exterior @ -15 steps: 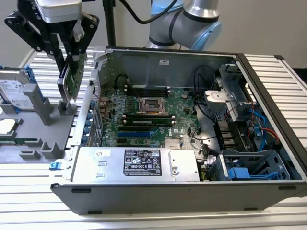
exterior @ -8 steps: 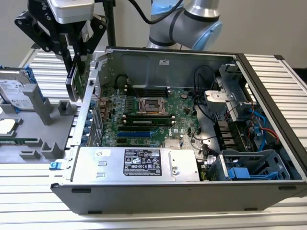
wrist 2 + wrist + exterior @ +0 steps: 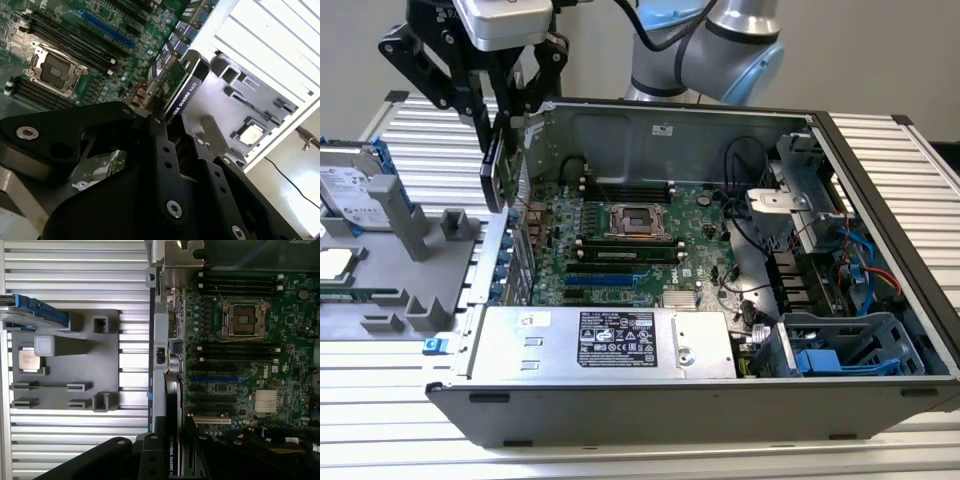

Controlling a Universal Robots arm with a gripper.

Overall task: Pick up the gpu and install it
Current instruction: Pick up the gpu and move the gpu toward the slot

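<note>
The gripper [image 3: 505, 130] is clamped on the gpu [image 3: 492, 172], holding it upright in the air over the computer case's slotted end wall [image 3: 523, 235], between the grey parts tray [image 3: 420, 290] and the motherboard [image 3: 640, 235].

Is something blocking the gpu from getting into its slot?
Nothing visible lies on the slots. The hand holds the gpu up by the case's back wall, the one thing close beneath it.
</note>
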